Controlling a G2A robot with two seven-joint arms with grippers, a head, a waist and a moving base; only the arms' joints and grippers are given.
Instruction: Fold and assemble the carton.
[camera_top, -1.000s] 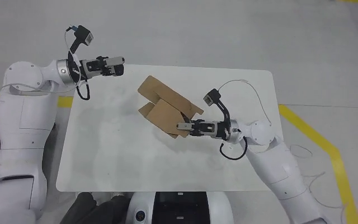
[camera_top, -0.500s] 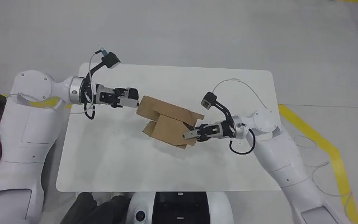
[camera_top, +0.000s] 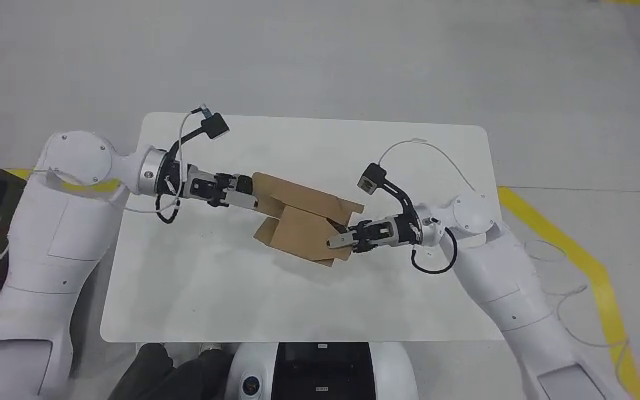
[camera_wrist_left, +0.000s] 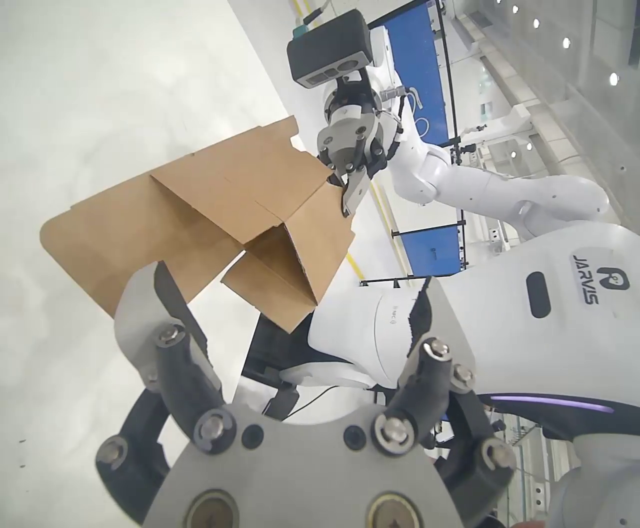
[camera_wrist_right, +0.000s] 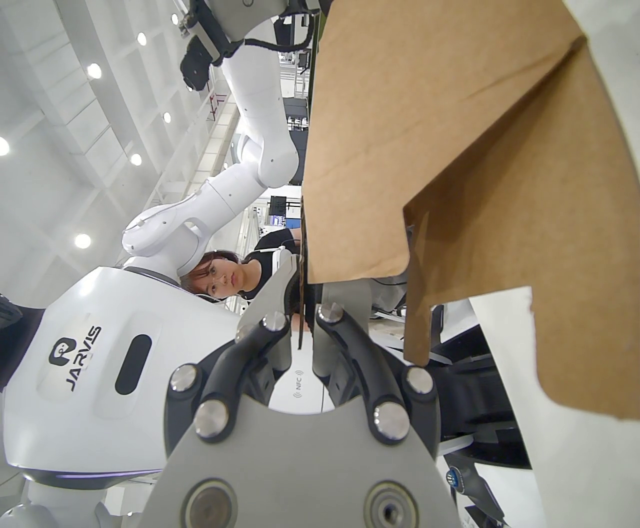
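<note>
Left end effector (camera_top: 251, 196) advanced to carton (camera_top: 303, 226) | right end effector (camera_top: 336, 241) clamps edge

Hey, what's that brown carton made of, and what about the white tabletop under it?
The carton looks like corrugated cardboard, plain brown and matte. A cut edge seems to show the fluted layer, and scored creases run along its folds. The table has a smooth white top with a faint sheen. It is probably laminate or painted board, but the look leaves that open.

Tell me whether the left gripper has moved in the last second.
Yes: the left gripper came from the table's left side inward, up to the carton.
</note>
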